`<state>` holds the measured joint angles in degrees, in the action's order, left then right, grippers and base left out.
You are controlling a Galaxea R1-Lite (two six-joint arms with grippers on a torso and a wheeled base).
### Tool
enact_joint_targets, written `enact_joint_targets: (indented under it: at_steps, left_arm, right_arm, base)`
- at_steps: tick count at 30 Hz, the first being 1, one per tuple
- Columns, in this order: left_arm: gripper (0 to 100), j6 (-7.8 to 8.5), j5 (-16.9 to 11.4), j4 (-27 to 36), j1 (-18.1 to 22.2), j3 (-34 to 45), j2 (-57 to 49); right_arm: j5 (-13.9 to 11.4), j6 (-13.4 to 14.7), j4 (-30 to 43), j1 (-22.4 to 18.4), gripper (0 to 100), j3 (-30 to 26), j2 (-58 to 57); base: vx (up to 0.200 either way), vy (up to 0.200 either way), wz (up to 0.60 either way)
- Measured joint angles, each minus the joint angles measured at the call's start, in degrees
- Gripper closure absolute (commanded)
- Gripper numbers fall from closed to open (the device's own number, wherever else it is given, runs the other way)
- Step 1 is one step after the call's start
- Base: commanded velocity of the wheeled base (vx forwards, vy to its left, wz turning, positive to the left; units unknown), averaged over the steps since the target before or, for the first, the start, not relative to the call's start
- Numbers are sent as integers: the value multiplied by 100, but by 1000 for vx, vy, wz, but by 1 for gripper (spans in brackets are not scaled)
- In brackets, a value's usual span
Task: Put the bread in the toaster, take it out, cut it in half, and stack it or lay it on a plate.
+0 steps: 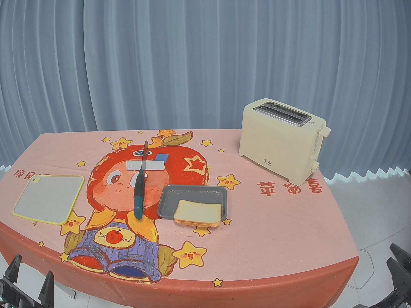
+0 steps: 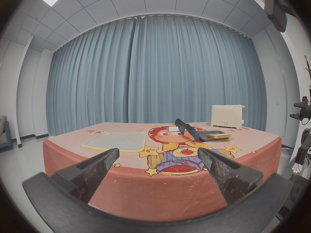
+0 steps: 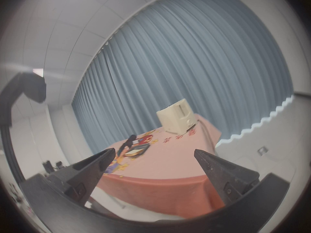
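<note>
Grey tray [image 1: 188,193] sits near the middle of the bench [image 1: 278,236], a little toward the near edge, and holds one slice of bread [image 1: 198,213]. The slice lies flat at the tray's near right corner, with its front edge over the rim.

One cream toaster [image 1: 280,140] stands at the far right corner of the bench, well apart from the tray, with two long slots in its top.

One knife [image 1: 139,189] lies just beside the tray on its left. Its teal handle points toward the near edge and its blade toward the far edge, and the blade crosses one white strip [image 1: 145,165]. A small blue piece [image 1: 162,157] lies at the strip's far right end.

One cutting board [image 1: 48,198], grey with a yellow rim, lies flat by the left edge, well apart from the knife.

Two hands are in sight, both off the bench. The left hand [image 2: 157,151] hangs before the near left corner with its fingers [image 2: 97,165] spread apart and nothing between them. The right hand [image 3: 154,152] hangs off the near right corner, its fingers [image 3: 223,175] likewise apart and gripping nothing
</note>
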<state>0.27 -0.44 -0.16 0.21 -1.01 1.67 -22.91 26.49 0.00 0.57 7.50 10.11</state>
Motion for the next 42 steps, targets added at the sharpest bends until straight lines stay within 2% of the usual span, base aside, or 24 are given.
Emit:
enact_joint_targets:
  at_steps: [4,9,16,18,31,42]
  left_arm:
    - [0,0,0,2,4,0,0]
    - [0,-2,1,0,1,0,0]
    - [0,0,0,2,4,0,0]
    - [0,-2,0,2,4,0,0]
    - [0,0,0,2,4,0,0]
    - [0,-2,0,0,4,0,0]
  right_arm:
    - [-550,967,0,-5,0,40,135]
    - [-1046,2138,-10,-6,0,52,243]
    - [-1451,3427,-38,-5,0,82,458]
    - [-1519,3651,-44,0,0,88,583]
    - [-1618,3753,-635,174,0,41,1374]
    - [-1612,3756,-1403,833,0,148,2371]
  base:
    - [0,0,0]
    - [0,0,0]
    - [0,0,0]
    - [0,0,0]
    - [0,0,0]
    - [0,0,0]
